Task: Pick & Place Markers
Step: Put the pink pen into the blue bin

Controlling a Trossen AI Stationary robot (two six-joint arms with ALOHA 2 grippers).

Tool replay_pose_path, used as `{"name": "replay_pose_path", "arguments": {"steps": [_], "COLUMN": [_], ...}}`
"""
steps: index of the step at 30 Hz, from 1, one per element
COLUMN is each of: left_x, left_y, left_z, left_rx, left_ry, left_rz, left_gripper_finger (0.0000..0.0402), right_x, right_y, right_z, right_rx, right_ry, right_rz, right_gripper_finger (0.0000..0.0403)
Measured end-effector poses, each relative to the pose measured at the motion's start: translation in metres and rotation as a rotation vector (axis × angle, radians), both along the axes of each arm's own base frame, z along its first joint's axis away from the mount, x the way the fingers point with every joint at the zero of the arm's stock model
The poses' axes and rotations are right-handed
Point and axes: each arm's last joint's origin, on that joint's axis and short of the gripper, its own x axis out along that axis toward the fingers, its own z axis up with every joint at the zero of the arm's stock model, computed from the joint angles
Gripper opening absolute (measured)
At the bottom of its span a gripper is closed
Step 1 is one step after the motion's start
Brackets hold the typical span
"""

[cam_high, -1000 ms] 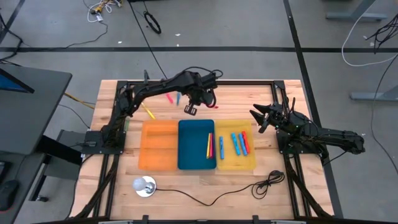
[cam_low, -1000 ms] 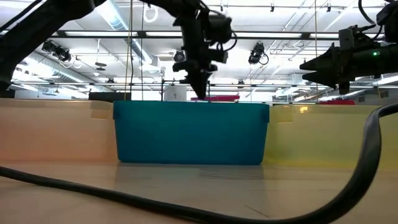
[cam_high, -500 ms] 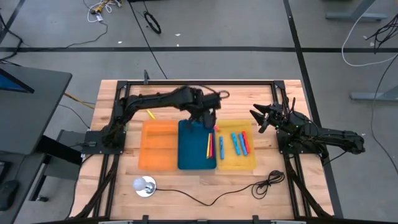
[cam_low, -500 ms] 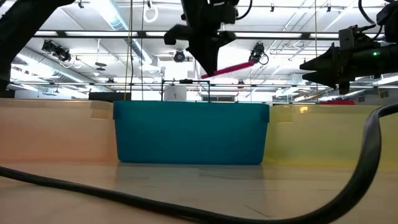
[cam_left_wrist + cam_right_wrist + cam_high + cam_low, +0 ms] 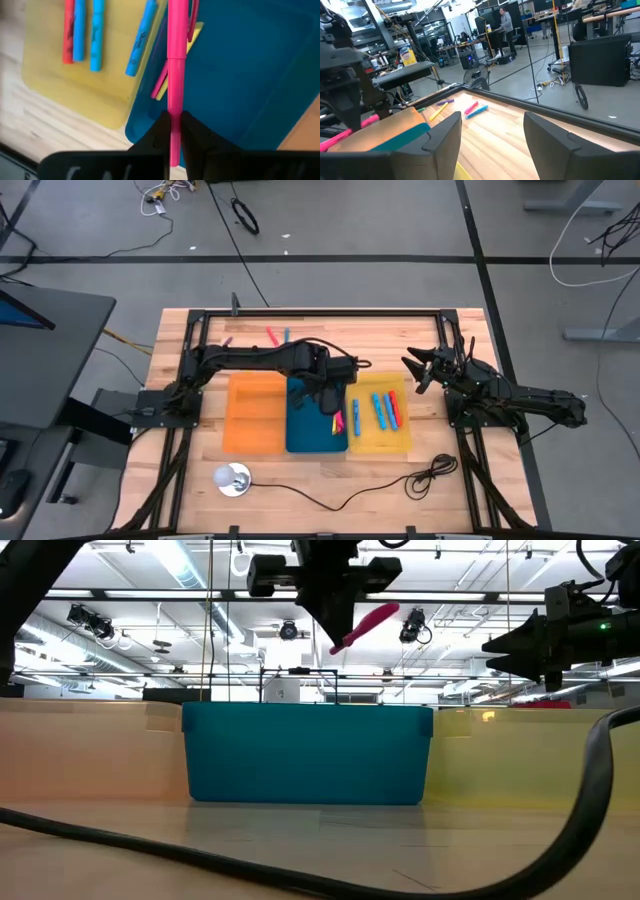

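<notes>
Clamped between the fingers of the left hand (image 5: 171,131) is a pink marker (image 5: 176,75), and it is held above the blue tray (image 5: 310,425), near the side that touches the yellow tray (image 5: 400,442). It is carried tilted and well clear of the tray wall, probably so that it can be lowered beside the pink and yellow markers (image 5: 172,70) already lying inside the blue tray. The held marker is seen as a thin, smooth, bright pink stick with a cap line near its middle. In the yellow tray, blue markers (image 5: 95,32) and a red one (image 5: 68,30) are laid. Beyond the blue tray, more markers (image 5: 275,336) are left on the table (image 5: 400,340). The right hand (image 5: 418,370) is kept waiting with fingers apart, beside the yellow tray.
</notes>
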Motion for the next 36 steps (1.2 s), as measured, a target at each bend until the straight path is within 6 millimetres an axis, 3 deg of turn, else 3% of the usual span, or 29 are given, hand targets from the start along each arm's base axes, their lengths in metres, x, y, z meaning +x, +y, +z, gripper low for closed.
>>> {"name": "replay_pose_path", "arguments": {"steps": [10, 20, 36], "left_x": [0.001, 0.000, 0.004], "left_y": [-0.002, -0.002, 0.006], "left_z": [-0.005, -0.064, -0.125], "left_rx": [0.033, 0.066, 0.101], "left_ry": [0.012, 0.098, -0.038], "left_rz": [-0.228, -0.364, -0.402], "left_gripper_finger": [0.0022, 0.0023, 0.0023], "right_x": [0.000, 0.000, 0.000], "right_y": [0.000, 0.000, 0.000], "right_z": [0.000, 0.000, 0.000], "right_rx": [0.000, 0.000, 0.000], "right_ry": [0.000, 0.000, 0.000], "right_rz": [0.000, 0.000, 0.000], "right_gripper_finger": [0.0215, 0.0215, 0.0215]}}
